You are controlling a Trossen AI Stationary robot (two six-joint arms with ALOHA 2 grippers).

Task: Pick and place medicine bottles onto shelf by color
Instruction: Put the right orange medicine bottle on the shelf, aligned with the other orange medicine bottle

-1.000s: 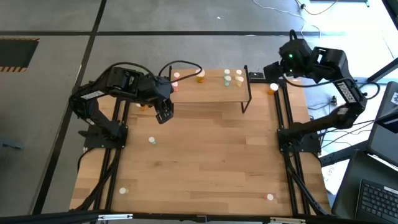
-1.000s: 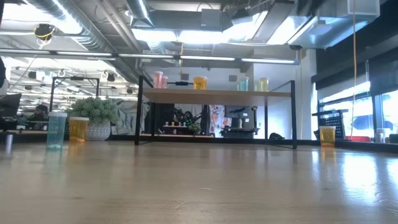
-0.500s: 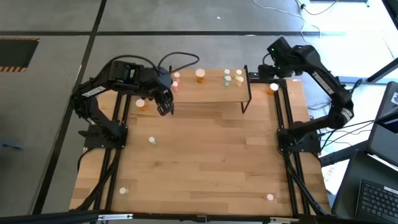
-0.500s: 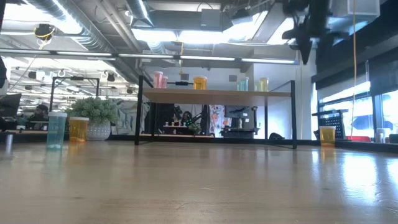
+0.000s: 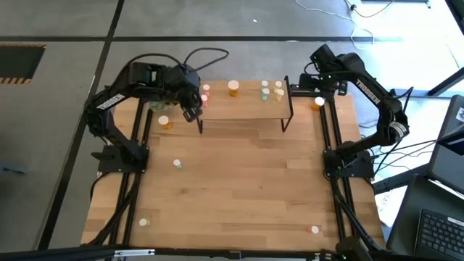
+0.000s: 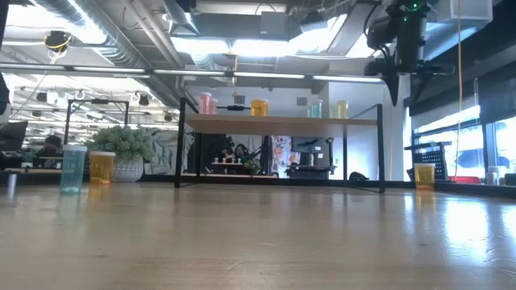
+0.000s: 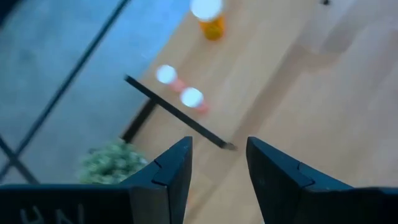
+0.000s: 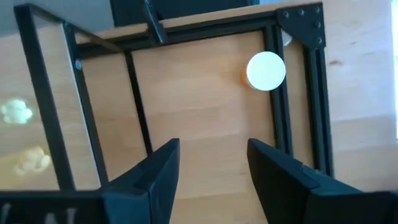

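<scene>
Wooden tabletop (image 5: 239, 181) bears a shelf (image 5: 246, 105); beyond, ceiling lights.

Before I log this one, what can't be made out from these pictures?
- Left gripper: absent from the low view, outside its frame.
- Pink bottles: left wrist view is blurred; labels unreadable.
- Pale bottles on the shelf: too small in the high view to count surely; cut by the frame edge in the right wrist view.
- Orange bottle: right wrist view shows mostly its cap, the body hidden beneath.
- Right gripper: its arm is cut off by the low view's top edge.
</scene>
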